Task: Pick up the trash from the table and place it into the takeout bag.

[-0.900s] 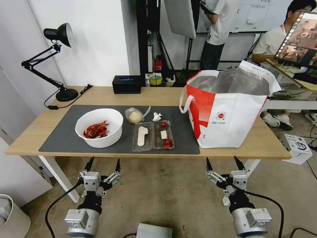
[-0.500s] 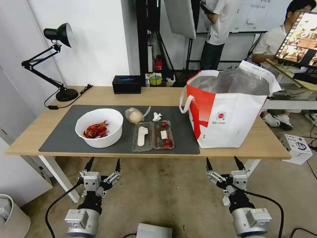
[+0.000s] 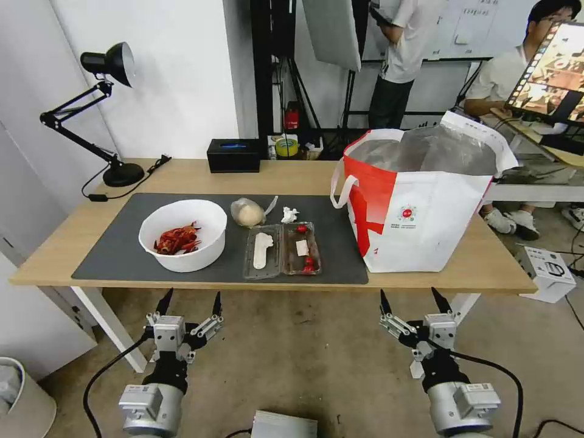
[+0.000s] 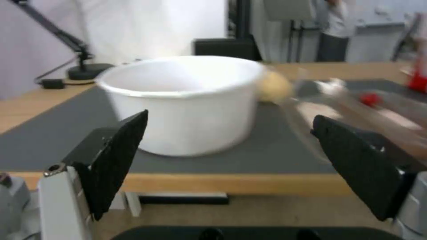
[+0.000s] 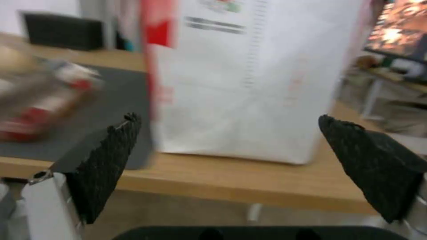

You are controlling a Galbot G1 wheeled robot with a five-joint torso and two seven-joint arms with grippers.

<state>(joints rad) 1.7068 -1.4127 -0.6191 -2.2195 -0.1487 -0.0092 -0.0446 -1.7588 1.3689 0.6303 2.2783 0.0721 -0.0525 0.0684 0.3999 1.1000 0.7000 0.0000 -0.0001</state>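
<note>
On the dark mat of the table (image 3: 292,176) lie a white bowl of red crayfish shells (image 3: 182,235), a clear bag with a pale bun (image 3: 247,213), a crumpled white tissue (image 3: 289,214) and an opened clear clamshell tray with red bits (image 3: 281,249). The white-and-red takeout bag (image 3: 420,204) stands upright at the table's right end, its mouth open. Both grippers are in front of the table's near edge, empty. My left gripper (image 3: 190,300) is open in front of the bowl (image 4: 182,100). My right gripper (image 3: 412,297) is open in front of the bag (image 5: 253,76).
A black tissue box (image 3: 233,155) and a black desk lamp (image 3: 109,109) stand along the table's far edge. A white bin (image 3: 21,395) sits on the floor at the left, a small white box (image 3: 547,272) on the floor at the right. People sit and stand behind the table.
</note>
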